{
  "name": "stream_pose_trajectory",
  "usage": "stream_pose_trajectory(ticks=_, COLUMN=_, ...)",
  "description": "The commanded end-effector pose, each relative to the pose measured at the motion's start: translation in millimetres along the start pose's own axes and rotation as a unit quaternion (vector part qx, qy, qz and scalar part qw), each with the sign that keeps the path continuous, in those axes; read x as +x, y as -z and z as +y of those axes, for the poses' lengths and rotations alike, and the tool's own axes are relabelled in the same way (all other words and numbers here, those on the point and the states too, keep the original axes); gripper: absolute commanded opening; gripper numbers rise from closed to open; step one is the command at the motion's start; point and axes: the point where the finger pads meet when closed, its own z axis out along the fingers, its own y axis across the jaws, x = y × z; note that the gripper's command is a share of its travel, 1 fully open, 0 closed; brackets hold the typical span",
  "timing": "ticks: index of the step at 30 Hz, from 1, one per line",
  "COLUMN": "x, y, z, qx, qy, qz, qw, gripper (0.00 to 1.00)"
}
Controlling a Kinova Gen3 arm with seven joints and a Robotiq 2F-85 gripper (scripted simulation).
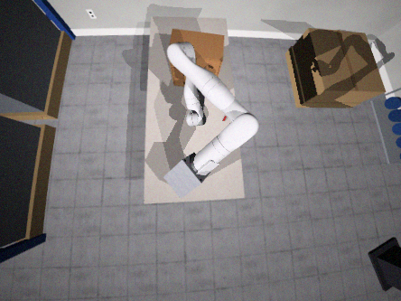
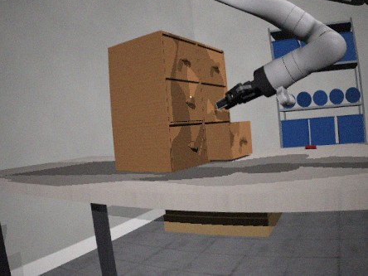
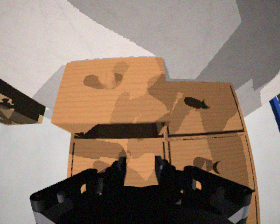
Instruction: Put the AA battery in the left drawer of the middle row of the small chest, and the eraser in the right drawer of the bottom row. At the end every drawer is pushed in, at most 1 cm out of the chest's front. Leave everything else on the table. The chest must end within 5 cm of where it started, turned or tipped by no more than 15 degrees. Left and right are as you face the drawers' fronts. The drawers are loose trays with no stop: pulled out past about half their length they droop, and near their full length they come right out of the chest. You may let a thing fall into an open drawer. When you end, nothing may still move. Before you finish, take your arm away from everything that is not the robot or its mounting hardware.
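The small wooden chest [image 2: 166, 101] stands on the table, also seen from above in the top view [image 1: 199, 53]. Its bottom right drawer [image 2: 230, 140] is pulled out part way; the other drawers look pushed in. My gripper [image 2: 220, 104] hovers in front of the middle row's right drawer, just above the pulled-out drawer. In the wrist view the fingers stand apart with nothing between them, over the drawer's dark opening [image 3: 119, 130]. I see no eraser; the drawer's inside is too dark to make out. A small red object [image 2: 310, 147] lies on the table to the right of the chest.
The arm's grey base [image 1: 182, 178] sits at the table's near end. A big cardboard box [image 1: 336, 67] stands on the floor to the right. A blue shelf unit [image 2: 321, 105] stands behind the table.
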Motion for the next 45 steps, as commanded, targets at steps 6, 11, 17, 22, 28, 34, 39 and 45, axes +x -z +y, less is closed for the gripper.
stream_pose_trajectory(ticks=6, x=0.1, y=2.9, z=5.4, qx=-0.001, qy=0.0, qz=-0.001, qw=1.0, gripper=0.38)
stream_pose_trajectory(ticks=11, x=0.9, y=5.6, z=9.8, qx=-0.001, qy=0.0, qz=-0.001, qw=1.0, gripper=0.38)
stream_pose_trajectory(ticks=17, x=1.6, y=8.2, z=14.0, qx=-0.001, qy=0.0, qz=-0.001, qw=1.0, gripper=0.38)
stream_pose_trajectory(ticks=22, x=2.7, y=11.9, z=20.0, qx=-0.001, qy=0.0, qz=-0.001, qw=1.0, gripper=0.38)
stream_pose_trajectory(ticks=28, x=4.2, y=16.9, z=28.2, qx=-0.001, qy=0.0, qz=-0.001, qw=1.0, gripper=0.38)
stream_pose_trajectory(ticks=34, x=5.2, y=20.5, z=34.1, qx=-0.001, qy=0.0, qz=-0.001, qw=1.0, gripper=0.38)
stream_pose_trajectory(ticks=39, x=6.6, y=25.4, z=42.1, qx=-0.001, qy=0.0, qz=-0.001, qw=1.0, gripper=0.38)
stream_pose_trajectory(ticks=45, x=8.5, y=31.7, z=52.4, qx=-0.001, qy=0.0, qz=-0.001, qw=1.0, gripper=0.38)
